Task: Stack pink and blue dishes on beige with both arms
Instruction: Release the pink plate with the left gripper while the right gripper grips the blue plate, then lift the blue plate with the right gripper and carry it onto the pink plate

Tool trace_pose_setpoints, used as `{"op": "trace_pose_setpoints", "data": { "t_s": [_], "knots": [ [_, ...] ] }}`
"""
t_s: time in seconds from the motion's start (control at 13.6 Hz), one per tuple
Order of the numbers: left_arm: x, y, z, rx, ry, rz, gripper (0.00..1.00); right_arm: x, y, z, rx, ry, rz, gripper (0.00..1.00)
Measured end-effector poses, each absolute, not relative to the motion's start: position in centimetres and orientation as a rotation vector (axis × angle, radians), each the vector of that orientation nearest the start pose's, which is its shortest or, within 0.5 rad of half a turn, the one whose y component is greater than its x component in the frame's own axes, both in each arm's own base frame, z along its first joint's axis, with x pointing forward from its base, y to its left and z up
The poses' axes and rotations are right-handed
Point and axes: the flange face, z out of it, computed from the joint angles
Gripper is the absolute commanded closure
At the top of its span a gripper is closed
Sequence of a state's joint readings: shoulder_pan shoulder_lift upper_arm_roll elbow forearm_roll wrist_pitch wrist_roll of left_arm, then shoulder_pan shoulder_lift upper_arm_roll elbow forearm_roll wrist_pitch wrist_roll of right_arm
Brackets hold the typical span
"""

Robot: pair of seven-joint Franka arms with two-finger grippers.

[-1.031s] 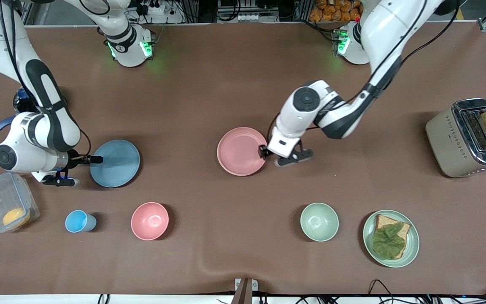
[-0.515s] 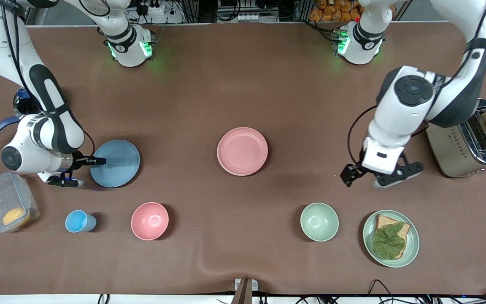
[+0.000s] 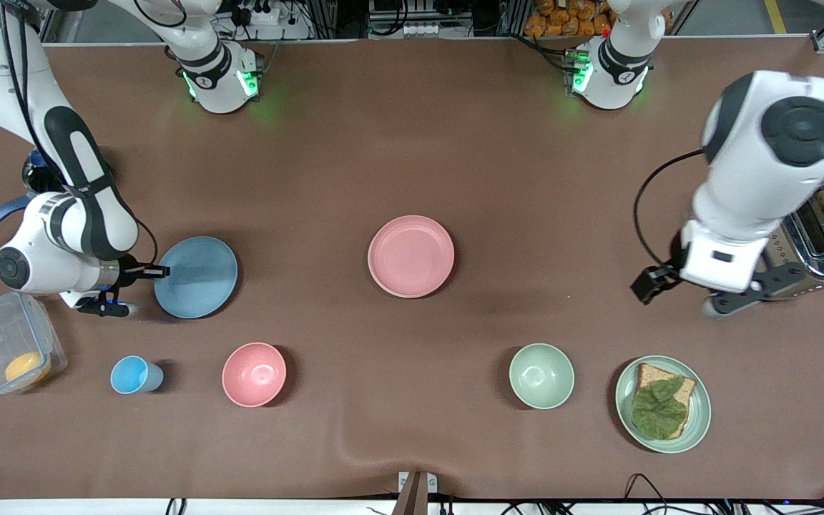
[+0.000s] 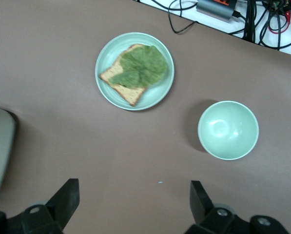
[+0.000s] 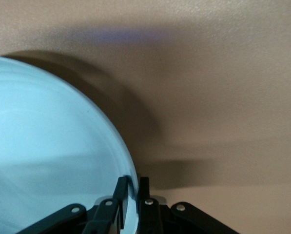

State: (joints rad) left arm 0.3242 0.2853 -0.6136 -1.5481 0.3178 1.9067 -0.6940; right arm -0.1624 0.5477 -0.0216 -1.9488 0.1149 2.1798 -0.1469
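The pale pink plate point(image 3: 410, 256) lies flat at the middle of the table, with no gripper near it. The light blue plate point(image 3: 196, 277) point(image 5: 48, 161) lies toward the right arm's end. My right gripper point(image 3: 159, 271) point(image 5: 133, 190) is shut on the plate's rim, one finger above and one below, and a shadow shows under that edge. My left gripper point(image 3: 649, 282) point(image 4: 133, 200) hangs open and empty over bare table beside the toaster point(image 3: 795, 236). The beige plate does not show in any view.
Along the camera's edge stand a blue cup point(image 3: 133, 375), a pink bowl point(image 3: 254, 374), a green bowl point(image 3: 541, 375) point(image 4: 228, 130) and a mint plate point(image 3: 698, 408) point(image 4: 106, 87) with bread. A clear lidded box point(image 3: 8, 350) sits by the right arm.
My left arm has let go of the pink plate's edge, swung toward its own end of the table and risen beside the toaster. My right gripper stays on the blue plate's rim.
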Motion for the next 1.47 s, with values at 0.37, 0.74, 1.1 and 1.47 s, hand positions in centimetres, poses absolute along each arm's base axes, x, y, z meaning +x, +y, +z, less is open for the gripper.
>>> {"op": "trace_pose_setpoints", "data": {
  "t_s": [0.37,0.74,1.1,1.47],
  "knots": [
    [63.1,-2.2,55.8,-3.066,-0.400,-0.218,0.00,57.4,-9.7,18.5,-2.960,0.163,0.491,1.00],
    [60.8,-1.5,59.4,-3.031,-0.348,-0.202,0.00,57.9,-8.5,22.4,-2.920,0.128,0.560,1.00],
    [59.3,-3.0,61.6,-3.075,-0.357,-0.222,0.00,57.4,-4.8,26.4,-2.736,0.170,0.597,1.00],
    [58.9,-3.0,62.1,-3.073,-0.289,-0.221,0.00,57.3,5.2,26.7,-2.516,0.171,0.624,1.00]
  ]
}}
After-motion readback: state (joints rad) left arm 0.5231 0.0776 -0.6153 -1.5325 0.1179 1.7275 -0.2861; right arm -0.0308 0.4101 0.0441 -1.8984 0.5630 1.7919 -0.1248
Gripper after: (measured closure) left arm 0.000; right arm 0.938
